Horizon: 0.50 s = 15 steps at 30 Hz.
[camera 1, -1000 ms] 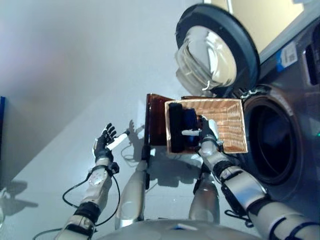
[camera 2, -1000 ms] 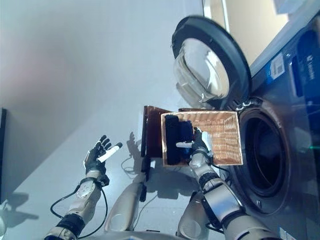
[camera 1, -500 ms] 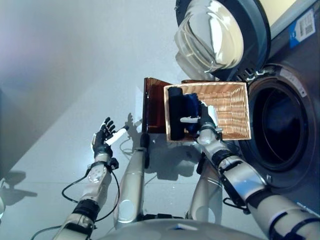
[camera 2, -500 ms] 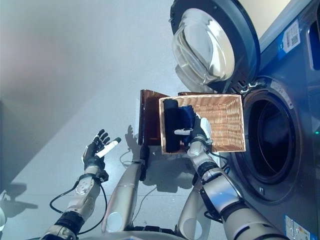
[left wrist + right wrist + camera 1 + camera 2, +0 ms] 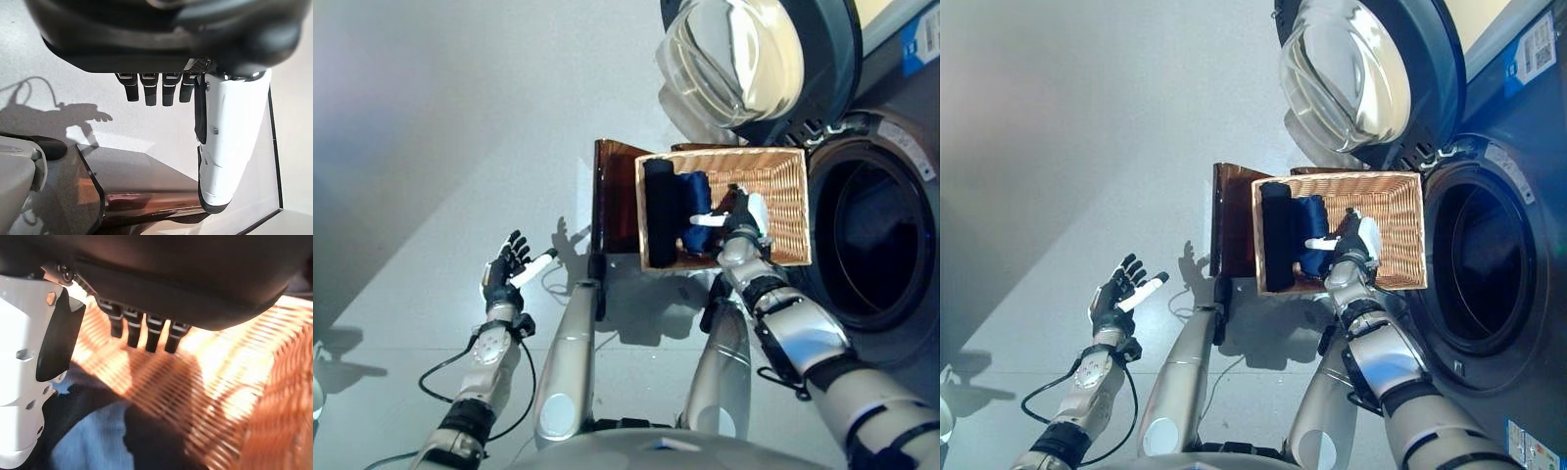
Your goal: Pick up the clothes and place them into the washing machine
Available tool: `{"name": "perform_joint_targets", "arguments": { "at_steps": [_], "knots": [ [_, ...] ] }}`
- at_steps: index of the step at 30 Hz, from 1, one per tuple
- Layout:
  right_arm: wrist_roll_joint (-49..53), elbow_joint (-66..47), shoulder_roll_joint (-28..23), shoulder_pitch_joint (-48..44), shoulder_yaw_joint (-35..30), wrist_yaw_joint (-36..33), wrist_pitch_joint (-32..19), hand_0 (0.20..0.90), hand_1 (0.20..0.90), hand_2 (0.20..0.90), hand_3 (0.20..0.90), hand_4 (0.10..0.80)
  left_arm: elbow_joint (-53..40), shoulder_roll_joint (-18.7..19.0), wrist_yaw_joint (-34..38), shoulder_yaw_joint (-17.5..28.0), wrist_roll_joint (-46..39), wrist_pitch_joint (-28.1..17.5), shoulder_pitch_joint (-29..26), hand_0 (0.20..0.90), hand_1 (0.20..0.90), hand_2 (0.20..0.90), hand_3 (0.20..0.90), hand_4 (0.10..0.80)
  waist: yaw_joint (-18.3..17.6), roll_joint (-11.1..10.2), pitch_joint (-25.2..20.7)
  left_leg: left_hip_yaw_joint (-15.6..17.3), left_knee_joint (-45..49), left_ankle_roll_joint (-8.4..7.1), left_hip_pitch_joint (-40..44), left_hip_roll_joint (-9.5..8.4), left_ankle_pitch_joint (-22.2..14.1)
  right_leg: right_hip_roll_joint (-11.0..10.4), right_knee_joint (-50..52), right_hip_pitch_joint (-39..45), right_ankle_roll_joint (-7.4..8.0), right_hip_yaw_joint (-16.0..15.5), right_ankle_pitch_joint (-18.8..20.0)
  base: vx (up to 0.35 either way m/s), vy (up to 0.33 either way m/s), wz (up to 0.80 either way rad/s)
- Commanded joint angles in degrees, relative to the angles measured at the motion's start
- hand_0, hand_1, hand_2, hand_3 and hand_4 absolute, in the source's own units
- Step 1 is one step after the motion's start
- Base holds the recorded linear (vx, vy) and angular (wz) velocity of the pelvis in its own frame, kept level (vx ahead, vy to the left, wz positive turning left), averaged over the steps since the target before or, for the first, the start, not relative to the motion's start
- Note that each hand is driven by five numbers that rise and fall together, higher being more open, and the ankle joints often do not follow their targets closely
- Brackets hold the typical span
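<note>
One basket [image 5: 1400, 227] holds two garments [image 5: 1291, 240].

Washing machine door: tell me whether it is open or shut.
Open. The washing machine door is swung away from the drum opening, whose dark inside shows uncovered beside the wicker basket.

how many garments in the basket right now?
2 visible: a black garment along the wicker basket's left side, and a blue garment right beside it, next to the right hand. More could be hidden underneath.
</note>
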Motion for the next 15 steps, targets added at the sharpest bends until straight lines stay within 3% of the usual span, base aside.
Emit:
{"name": "perform_joint_targets", "arguments": {
  "at_steps": [1,6,7,8,12,13,15],
  "knots": [
    [0.79,0.39,-1.71,-2.55,-0.92,-2.78,-1.25,0.9,0.9,0.9,0.9,0.8,-5.78,4.52,1.24,1.94,1.14,-3.4,2.28,0.9,0.9,0.9,0.9,0.8,1.61,-0.21,-2.6,-1.65,1.33,-2.83,0.26,2.3,-1.75,-1.41,-0.46,0.57,-1.69,2.71,4.74,0.0,0.0,0.0],
    [0.65,0.99,-2.03,-3.59,-0.77,-2.89,-1.05,0.9,0.9,0.9,0.9,0.8,-7.06,4.87,1.2,2.12,1.09,-3.3,2.79,0.9,0.9,0.9,0.9,0.8,1.8,0.01,-2.53,-1.47,1.88,-2.54,-0.95,2.1,-1.94,-1.42,0.19,-0.67,-1.75,2.96,4.63,0.019,-0.005,-0.01],
    [0.63,1.14,-2.12,-3.58,-0.79,-2.81,-0.98,0.9,0.9,0.9,0.9,0.8,-7.39,5.03,1.2,2.23,1.17,-3.31,3.05,0.9,0.9,0.9,0.9,0.8,1.92,0.08,-2.68,-1.7,3.04,-2.76,-0.64,2.29,-4.33,-1.29,1.58,-0.5,-1.39,3.17,2.4,0.0,0.0,0.0],
    [0.6,0.99,-2.35,-3.81,-0.75,-2.77,-0.94,0.9,0.9,0.9,0.9,0.8,-8.19,5.25,1.19,2.51,1.11,-3.33,3.32,0.9,0.9,0.9,0.9,0.8,1.91,0.12,-2.57,-1.49,2.32,-2.46,-1.54,2.04,-2.09,-1.38,0.56,-1.3,-1.8,3.1,4.53,0.0,0.0,0.0],
    [0.76,1.06,-2.68,-4.3,-1.15,-2.66,-1.0,0.9,0.9,0.9,0.9,0.8,-9.13,5.5,1.07,2.8,0.78,-3.5,3.65,0.9,0.9,0.9,0.9,0.8,2.21,0.32,-2.72,-1.57,3.05,-2.29,-2.62,1.87,-2.25,-1.42,1.17,-2.22,-1.82,3.13,4.33,-0.005,-0.001,0.01],
    [0.73,1.01,-2.56,-4.3,-1.05,-2.73,-1.01,0.9,0.9,0.9,0.9,0.8,-9.19,5.51,1.05,2.71,0.77,-3.53,3.7,0.9,0.9,0.9,0.9,0.8,2.28,0.35,-2.82,-1.73,4.35,-2.52,-2.34,2.04,-4.66,-1.27,2.72,-2.07,-1.43,3.39,1.99,0.092,-0.026,0.07],
    [0.71,0.97,-2.34,-4.4,-1.05,-2.82,-1.03,0.9,0.9,0.9,0.9,0.8,-9.08,5.52,1.09,2.76,0.64,-3.58,3.72,0.9,0.9,0.9,0.9,0.8,2.27,0.35,-2.83,-1.81,4.46,-2.49,-2.63,2.04,-4.6,-1.26,2.98,-2.25,-1.41,3.43,1.84,0.048,-0.012,0.03]
  ]
}}
